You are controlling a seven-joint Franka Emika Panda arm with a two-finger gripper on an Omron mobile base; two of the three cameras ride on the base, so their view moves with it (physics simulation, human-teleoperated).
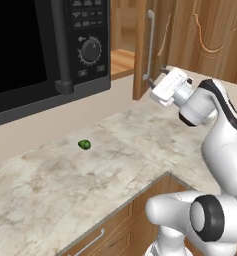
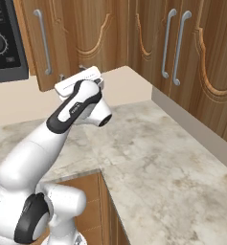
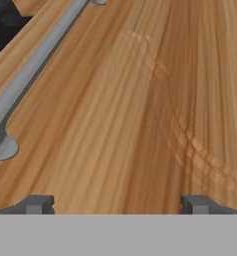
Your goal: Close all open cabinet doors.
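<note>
the open cabinet door (image 1: 157, 47) stood swung out over the counter (image 1: 65, 175) just right of the microwave (image 1: 40, 45), its silver handle (image 1: 149, 45) facing the arm. the claw (image 3: 115, 205) sat close against the door's lower face, its 2 tips spread wide and gripping nothing. the step looked like a push. it would go best with steady pressure flat on the wood beside the handle, following the hinge arc so the tips did not slide off.
</note>
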